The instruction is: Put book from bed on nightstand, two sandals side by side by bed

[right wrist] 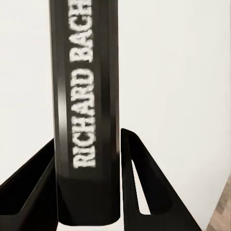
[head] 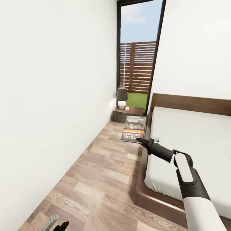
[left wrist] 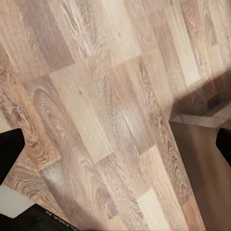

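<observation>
My right gripper (head: 141,140) is shut on the book (head: 134,129), a thin dark paperback with an orange band and white lettering. I hold it in the air over the wooden floor beside the bed (head: 189,138), still well short of the nightstand (head: 128,113). In the right wrist view the book's spine (right wrist: 86,120) stands clamped between the two black fingers (right wrist: 139,183). My left gripper (head: 56,223) hangs low at the near left, open over bare floor, its fingertips (left wrist: 9,149) wide apart. The sandals are out of view.
A black-shaded lamp (head: 122,97) with a white base stands on the nightstand. A narrow strip of wood floor (head: 96,179) runs between the white wall (head: 48,96) and the bed frame (head: 141,192). Behind the nightstand is a tall window (head: 138,51).
</observation>
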You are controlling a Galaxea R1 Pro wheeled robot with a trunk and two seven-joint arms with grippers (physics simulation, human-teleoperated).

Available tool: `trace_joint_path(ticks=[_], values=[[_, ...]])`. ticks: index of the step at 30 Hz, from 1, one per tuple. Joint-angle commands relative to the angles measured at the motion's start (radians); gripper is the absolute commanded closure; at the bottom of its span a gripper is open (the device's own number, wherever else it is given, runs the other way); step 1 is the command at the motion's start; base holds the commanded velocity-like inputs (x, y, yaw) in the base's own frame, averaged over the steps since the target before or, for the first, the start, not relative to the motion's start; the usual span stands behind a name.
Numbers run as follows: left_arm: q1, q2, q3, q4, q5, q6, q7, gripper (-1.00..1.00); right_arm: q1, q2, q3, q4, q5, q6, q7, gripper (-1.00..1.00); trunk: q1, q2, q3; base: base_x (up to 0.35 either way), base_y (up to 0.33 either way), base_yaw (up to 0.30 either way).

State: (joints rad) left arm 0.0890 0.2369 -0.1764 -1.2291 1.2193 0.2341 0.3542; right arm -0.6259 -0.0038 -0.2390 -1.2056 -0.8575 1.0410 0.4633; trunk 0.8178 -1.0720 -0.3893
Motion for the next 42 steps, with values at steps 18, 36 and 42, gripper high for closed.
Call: trace_joint_path(ticks=[18, 36, 42], values=[[-0.01, 0.0, -0.002, 0.05, -0.004, 0.001, 0.002, -1.0, -0.002, 0.002, -0.006, 0.009, -0.002, 0.005, 0.011, 1.0, 0.001, -0.001, -0.001, 0.218, 0.274, -0.265], [-0.012, -0.001, -0.002, 0.056, -0.006, 0.001, 0.002, -1.0, -0.002, 0.004, -0.006, 0.01, 0.0, 0.004, 0.008, 1.0, 0.001, -0.001, -0.001, 0.21, 0.278, -0.265], [-0.012, -0.001, -0.002, 0.056, -0.006, 0.001, 0.002, -1.0, -0.003, 0.007, -0.006, 0.011, 0.002, 0.003, 0.007, 1.0, 0.001, -0.001, -0.001, 0.199, 0.285, -0.265]])
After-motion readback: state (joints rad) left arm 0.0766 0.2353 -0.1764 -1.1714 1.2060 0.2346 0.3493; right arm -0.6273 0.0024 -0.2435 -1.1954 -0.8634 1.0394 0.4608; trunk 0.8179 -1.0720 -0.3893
